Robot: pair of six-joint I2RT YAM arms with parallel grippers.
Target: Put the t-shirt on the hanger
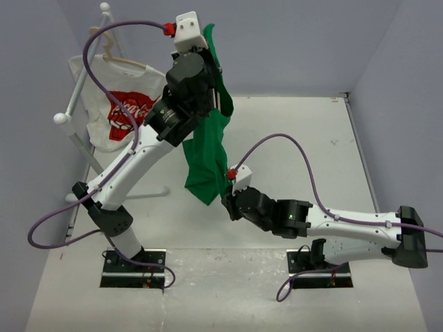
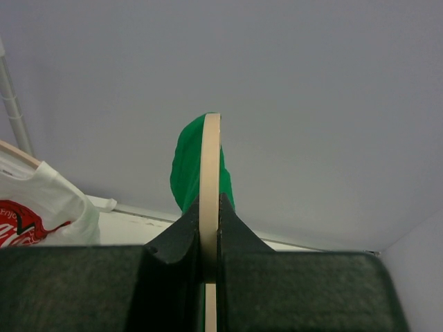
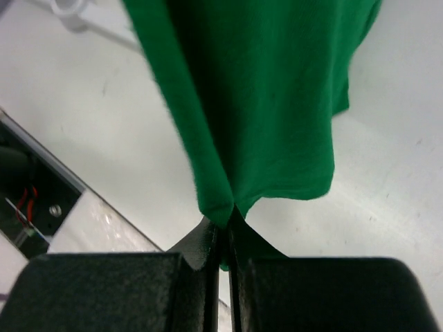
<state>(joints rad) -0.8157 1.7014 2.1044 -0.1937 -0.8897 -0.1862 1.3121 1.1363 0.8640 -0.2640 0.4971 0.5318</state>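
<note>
The left tool (image 2: pixel 210 232) is clamped tight on the hanger (image 2: pixel 210 159), whose beige edge runs up between its fingers. The right tool (image 3: pixel 223 232) pinches the bottom hem of the t-shirt (image 3: pixel 263 104), which hangs in mid-air above the counter (image 1: pixel 311 138). There are two shirts and two hangers. The white shirt (image 1: pixel 114 104) wears the second hanger (image 1: pixel 128 63) at ten o'clock. The left arm is raised high; the right arm lies low, reaching toward nine o'clock.
</note>
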